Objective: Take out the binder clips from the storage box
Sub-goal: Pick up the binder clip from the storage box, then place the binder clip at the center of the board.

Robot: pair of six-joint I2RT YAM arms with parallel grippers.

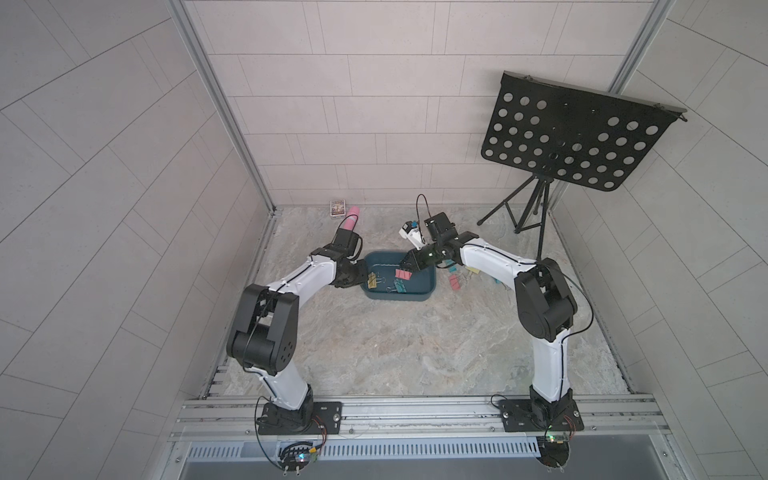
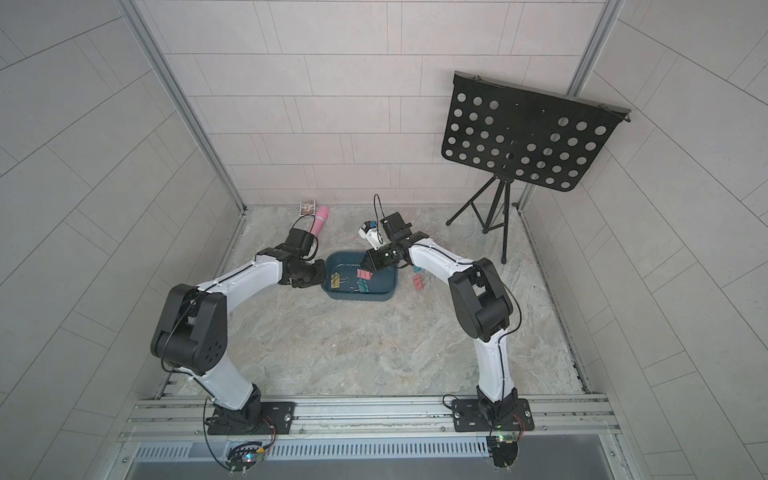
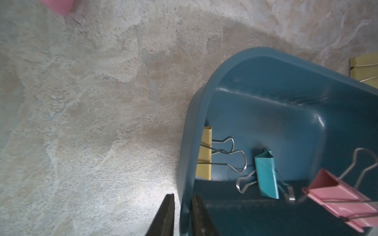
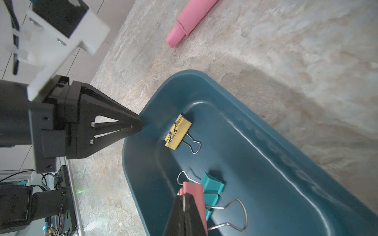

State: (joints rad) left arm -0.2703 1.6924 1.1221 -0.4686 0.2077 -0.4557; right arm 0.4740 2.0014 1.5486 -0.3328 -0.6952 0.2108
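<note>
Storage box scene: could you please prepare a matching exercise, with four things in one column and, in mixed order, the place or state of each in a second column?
Things:
1. pink binder clip
2. yellow binder clip
3. storage box
4. pink stick

Places or states:
A. lies on the table beside the card box
B. its rim is pinched by the left gripper
C. lies free on the box floor
D. gripped by the right gripper

Pairs: 1-D, 2-C, 3-B, 4-A.

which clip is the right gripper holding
The pink binder clip: the right gripper is shut on it, while the yellow clip and the teal one lie loose in the storage box.
</note>
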